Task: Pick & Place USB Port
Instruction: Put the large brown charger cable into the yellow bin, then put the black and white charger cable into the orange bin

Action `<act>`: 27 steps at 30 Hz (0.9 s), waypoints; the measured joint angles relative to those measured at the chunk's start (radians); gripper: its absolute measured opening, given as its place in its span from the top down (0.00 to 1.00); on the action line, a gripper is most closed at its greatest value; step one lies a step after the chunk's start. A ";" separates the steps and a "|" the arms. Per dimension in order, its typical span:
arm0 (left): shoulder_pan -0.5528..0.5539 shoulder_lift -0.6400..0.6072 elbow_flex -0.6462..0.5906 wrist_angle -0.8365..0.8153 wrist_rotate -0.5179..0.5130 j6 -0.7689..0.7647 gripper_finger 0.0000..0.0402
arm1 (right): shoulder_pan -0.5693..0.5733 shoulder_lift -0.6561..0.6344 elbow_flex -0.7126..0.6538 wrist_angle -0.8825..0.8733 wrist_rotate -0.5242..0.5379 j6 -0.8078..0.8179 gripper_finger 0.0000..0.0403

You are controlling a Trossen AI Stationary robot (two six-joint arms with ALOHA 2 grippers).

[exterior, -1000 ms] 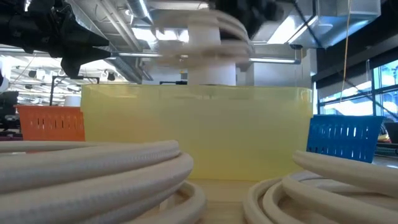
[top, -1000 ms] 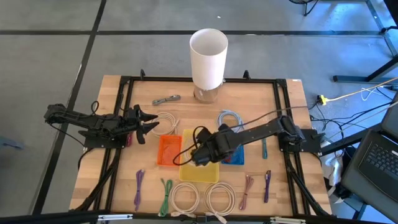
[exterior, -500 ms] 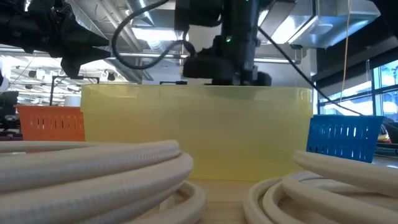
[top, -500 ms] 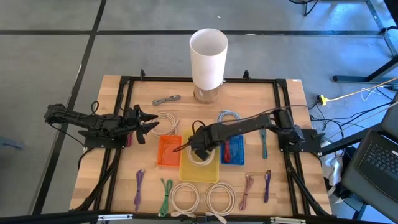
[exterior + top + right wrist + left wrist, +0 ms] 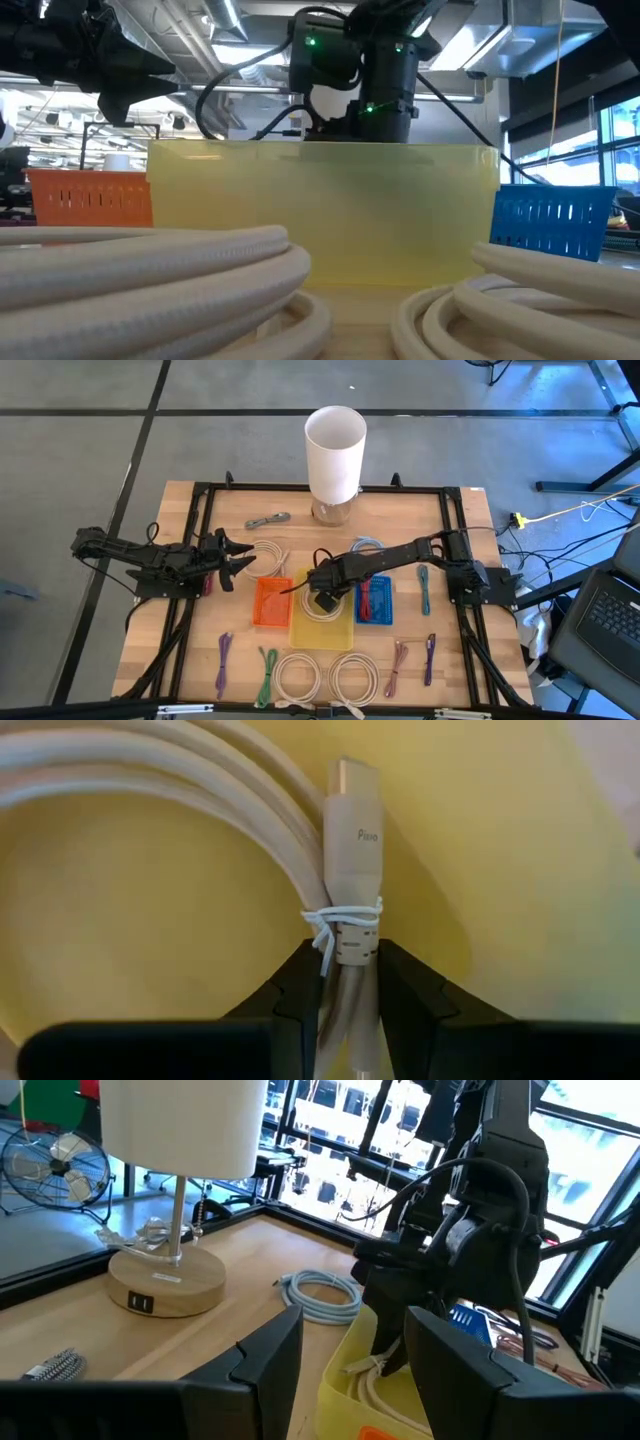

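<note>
Moved down, right claw (image 5: 340, 982) is pinching the white cable (image 5: 352, 870) inside the yellow bin (image 5: 321, 626); left claw (image 5: 240, 563) is waiting spread.

Both arms are dark, near black, built of slim jointed links. The left arm (image 5: 150, 560) ends in a pincer (image 5: 240, 564) with two pointed dark fingers (image 5: 270, 1355), blocky and matte up close. The right arm (image 5: 400, 555) carries a looping black cable (image 5: 235, 85) at its wrist, where small green lights (image 5: 312, 42) glow.
</note>
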State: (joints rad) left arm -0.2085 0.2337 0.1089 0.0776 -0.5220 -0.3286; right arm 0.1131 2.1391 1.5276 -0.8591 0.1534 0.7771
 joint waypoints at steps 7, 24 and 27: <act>0.000 0.000 0.000 0.000 0.000 0.000 0.58 | 0.002 0.000 0.007 -0.004 0.031 0.001 0.78; 0.000 0.000 0.000 -0.003 0.000 0.001 0.58 | 0.075 0.004 0.297 -0.356 0.215 0.071 0.29; 0.000 0.000 0.000 -0.008 0.000 0.001 0.58 | 0.116 0.004 0.383 -0.471 0.279 0.111 0.31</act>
State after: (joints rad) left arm -0.2088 0.2337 0.1089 0.0700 -0.5220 -0.3279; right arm 0.2296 2.1430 1.9101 -1.3297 0.4327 0.8880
